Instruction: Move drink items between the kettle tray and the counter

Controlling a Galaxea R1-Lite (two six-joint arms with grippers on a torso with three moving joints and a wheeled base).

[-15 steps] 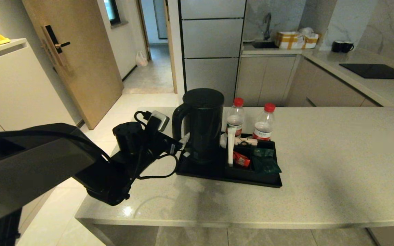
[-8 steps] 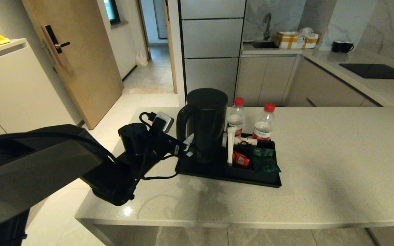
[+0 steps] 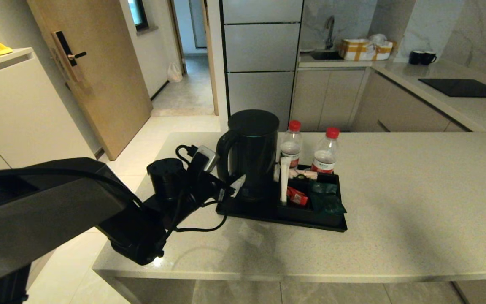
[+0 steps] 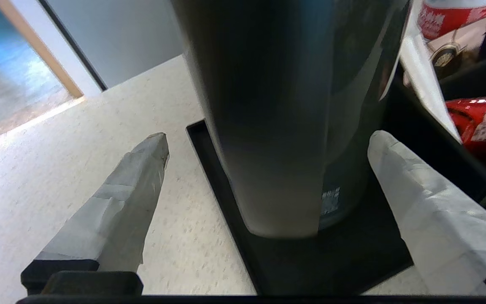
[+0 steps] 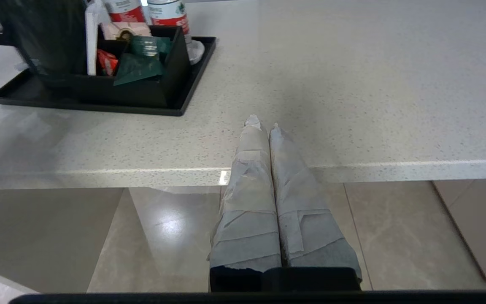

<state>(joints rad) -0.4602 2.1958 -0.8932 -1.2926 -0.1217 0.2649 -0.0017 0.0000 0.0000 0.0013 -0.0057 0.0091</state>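
Note:
The tall black kettle stands upright at the left end of the black tray on the speckled counter, its handle turned toward my left arm. My left gripper is open low at that handle. In the left wrist view the left gripper has one taped finger on each side of the kettle, neither one touching it. Two red-capped water bottles stand at the tray's far edge. My right gripper is shut and empty at the counter's front edge.
A boxed section on the tray holds red and green sachets. The counter's left edge lies just under my left arm. Behind are a second counter with a black cooktop, two dark mugs and a taped box.
My left arm has moved right and a little back, closer to the kettle's base. The kettle has shifted slightly right on the tray.

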